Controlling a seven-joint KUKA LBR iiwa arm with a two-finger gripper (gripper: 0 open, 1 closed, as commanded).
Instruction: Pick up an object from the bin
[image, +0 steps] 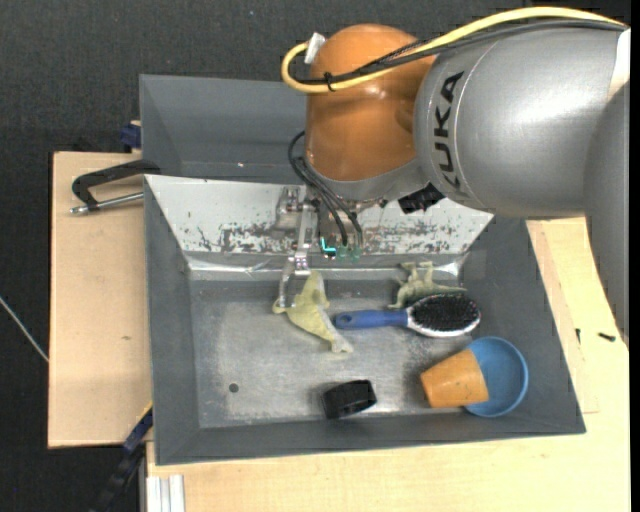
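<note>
By the back wall of the bin (165, 330), pincer (292, 290) at a limp pale-yellow thing (322, 325), its opening impossible to tell.

place: robotics lab, bin-picking test cell | signs: silver KUKA-lettered industrial arm (540, 110), orange wrist cover (360, 110), yellow cable (286, 66) looped over it | grey metal bin (230, 340) with scuffed back wall | mismatched loose items inside: blue-handled hairbrush (440, 315), blue bowl (508, 365), orange cup (453, 382), black round piece (348, 398)
</note>
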